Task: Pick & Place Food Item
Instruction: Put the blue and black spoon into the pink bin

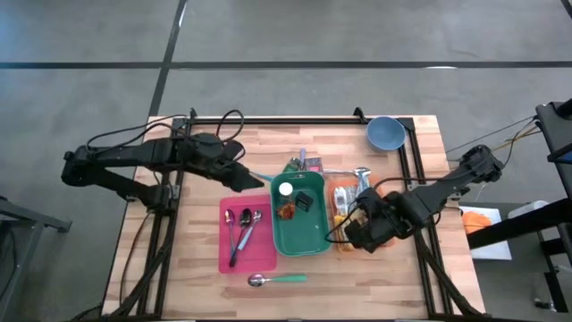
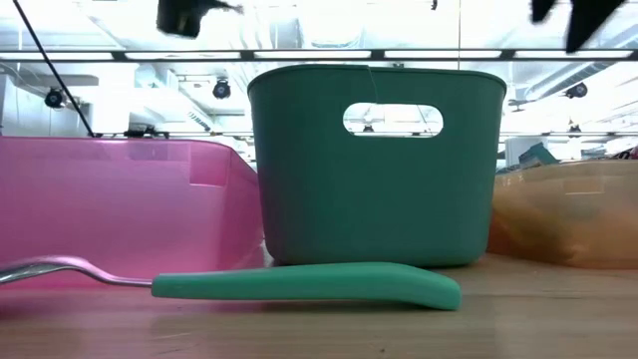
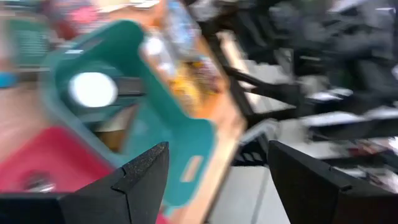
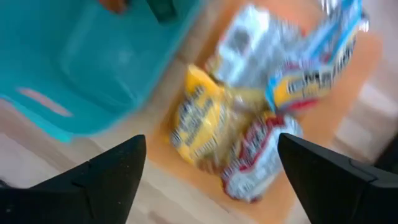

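While the low view hides them, the right wrist view shows snack packets [image 4: 249, 118] below open right fingers [image 4: 106, 180]; left fingers [image 3: 143, 180] open too.

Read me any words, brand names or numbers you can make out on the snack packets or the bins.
None can be read.
Snack packets in the orange bin: print shows, but too blurred to read.
Green bin, pink tray, green-handled spoon: no text visible.

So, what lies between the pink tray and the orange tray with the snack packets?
The green bin stands between the pink tray and the orange tray; the high view shows this best.
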### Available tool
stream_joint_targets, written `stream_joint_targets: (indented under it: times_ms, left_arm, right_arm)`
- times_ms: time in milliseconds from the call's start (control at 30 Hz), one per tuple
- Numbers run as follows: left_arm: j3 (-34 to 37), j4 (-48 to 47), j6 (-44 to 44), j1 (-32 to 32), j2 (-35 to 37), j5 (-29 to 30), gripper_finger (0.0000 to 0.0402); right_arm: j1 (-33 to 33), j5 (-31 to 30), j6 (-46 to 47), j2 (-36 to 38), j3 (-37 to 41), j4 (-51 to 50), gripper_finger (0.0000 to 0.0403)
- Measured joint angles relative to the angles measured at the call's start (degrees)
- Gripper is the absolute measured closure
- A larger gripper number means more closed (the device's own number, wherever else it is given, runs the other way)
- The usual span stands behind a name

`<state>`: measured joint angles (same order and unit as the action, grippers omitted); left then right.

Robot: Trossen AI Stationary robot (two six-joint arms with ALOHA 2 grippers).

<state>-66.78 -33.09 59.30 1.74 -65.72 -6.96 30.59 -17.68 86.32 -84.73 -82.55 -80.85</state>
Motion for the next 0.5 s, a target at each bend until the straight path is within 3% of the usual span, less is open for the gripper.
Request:
stream_joint_targets:
  times_ms: [133,500]
  left_arm:
    - [0.0,-5.75,-2.08,3.49,-0.02,0.15,0.0129]
    - [-0.02,-15.02,-15.9,12.98,-0.44,0.61,0.0129]
  right_arm:
    - [1.6,-5.32,0.0,0.02,-3.45,-0.38,0.0034]
    - [5.68,-4.83,-2.58,0.0,-4.91,0.27,0.0034]
